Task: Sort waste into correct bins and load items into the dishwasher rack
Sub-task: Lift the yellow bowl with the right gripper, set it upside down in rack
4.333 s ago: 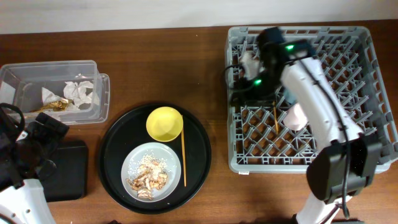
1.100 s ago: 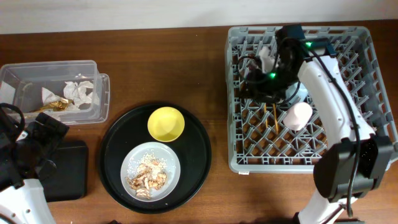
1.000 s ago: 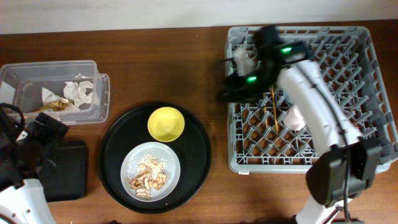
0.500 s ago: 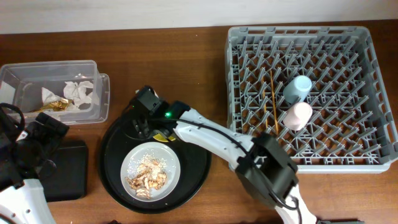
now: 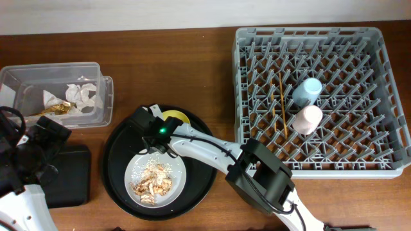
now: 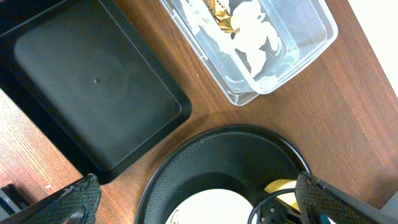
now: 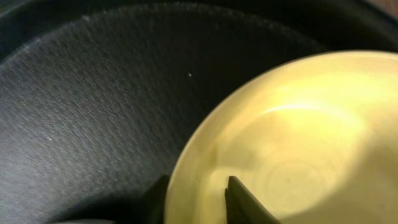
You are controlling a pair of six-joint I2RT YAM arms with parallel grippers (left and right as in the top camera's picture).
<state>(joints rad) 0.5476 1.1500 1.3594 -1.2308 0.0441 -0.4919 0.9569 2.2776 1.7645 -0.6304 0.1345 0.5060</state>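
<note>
My right gripper (image 5: 153,126) (image 7: 196,196) reaches over the round black tray (image 5: 121,154) and is shut on the rim of the yellow bowl (image 5: 175,117) (image 7: 298,143), one finger inside, one outside. Beside the bowl, the plate (image 5: 156,174) carries rice and brownish food scraps (image 5: 153,185). A blue cup (image 5: 309,90), a pink cup (image 5: 309,119) and chopsticks (image 5: 281,102) lie in the dishwasher rack (image 5: 350,163). Napkins (image 5: 82,95) and a gold wrapper (image 5: 56,110) are in the clear tub (image 5: 96,70). My left gripper (image 6: 199,205) hangs open, high above the flat black tray.
The flat black tray (image 5: 69,176) (image 6: 93,93) lies at the lower left, under my left arm and just below the clear tub (image 6: 280,56). Bare wooden tabletop (image 5: 180,64) separates the tub from the rack.
My right arm swung from the rack across to the round tray and its jaws closed on the yellow bowl's rim. Both chopsticks now lie in the rack. The left arm stayed still.
</note>
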